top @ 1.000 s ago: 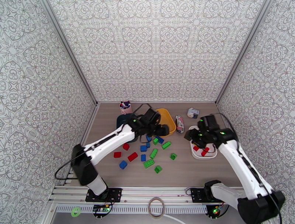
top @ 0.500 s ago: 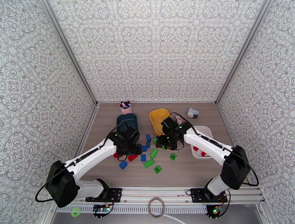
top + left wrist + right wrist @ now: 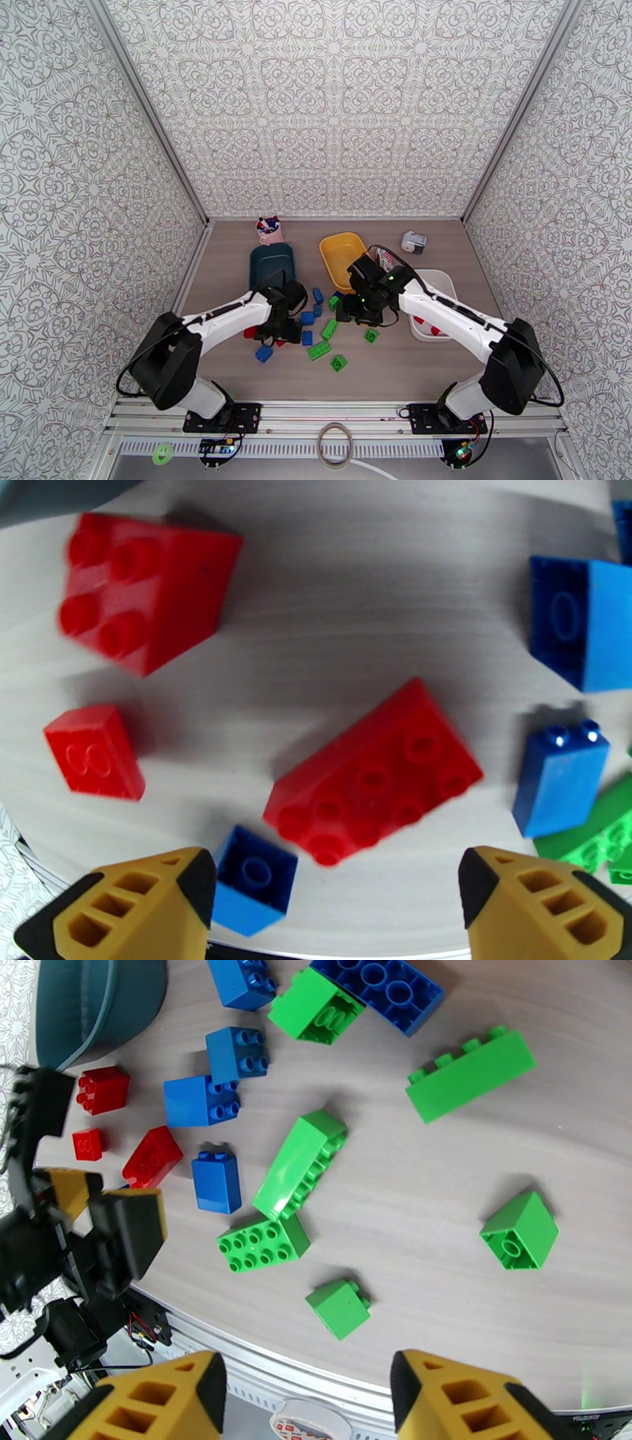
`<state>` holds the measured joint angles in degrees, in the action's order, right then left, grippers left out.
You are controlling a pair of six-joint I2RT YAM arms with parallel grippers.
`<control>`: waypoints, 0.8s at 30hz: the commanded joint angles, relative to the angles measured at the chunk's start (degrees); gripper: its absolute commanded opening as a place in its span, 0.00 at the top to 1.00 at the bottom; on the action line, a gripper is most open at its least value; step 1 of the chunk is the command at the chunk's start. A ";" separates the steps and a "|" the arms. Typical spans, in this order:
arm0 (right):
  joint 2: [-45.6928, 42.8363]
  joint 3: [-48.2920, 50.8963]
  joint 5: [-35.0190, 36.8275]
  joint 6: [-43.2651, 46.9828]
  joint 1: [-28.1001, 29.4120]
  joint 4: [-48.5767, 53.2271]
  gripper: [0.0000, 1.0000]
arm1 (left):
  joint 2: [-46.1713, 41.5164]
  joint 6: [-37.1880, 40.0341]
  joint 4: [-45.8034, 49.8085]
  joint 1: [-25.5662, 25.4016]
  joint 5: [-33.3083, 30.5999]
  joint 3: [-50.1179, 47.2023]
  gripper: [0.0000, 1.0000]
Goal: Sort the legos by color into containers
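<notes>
Above the woodgrain table, left gripper and right gripper gape wide, empty, over glossy studded legos.

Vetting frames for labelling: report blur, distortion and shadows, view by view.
Left wrist: the square red brick at top left is smeared, the long red brick crisper, and the table grain bows. Right wrist: sharp, with a soft shadow beside the square green brick. Top external: even light, no glare.
</notes>
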<state>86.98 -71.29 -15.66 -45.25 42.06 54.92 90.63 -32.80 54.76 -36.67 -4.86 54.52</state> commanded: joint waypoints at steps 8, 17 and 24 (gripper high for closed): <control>-1.47 -0.42 2.05 -0.89 0.32 2.37 0.40 | 7.70 5.78 -4.02 2.88 0.22 3.14 0.21; -2.03 -0.52 3.77 -1.23 -0.02 3.30 0.42 | 8.50 6.57 -4.45 0.95 2.58 4.51 0.43; -3.91 -0.18 5.19 -0.64 -2.65 4.19 0.43 | 5.79 3.53 -3.60 -2.27 2.69 3.05 0.61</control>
<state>85.03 -71.11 -12.45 -45.67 40.80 57.65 98.61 -27.55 51.20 -37.43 -2.87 58.00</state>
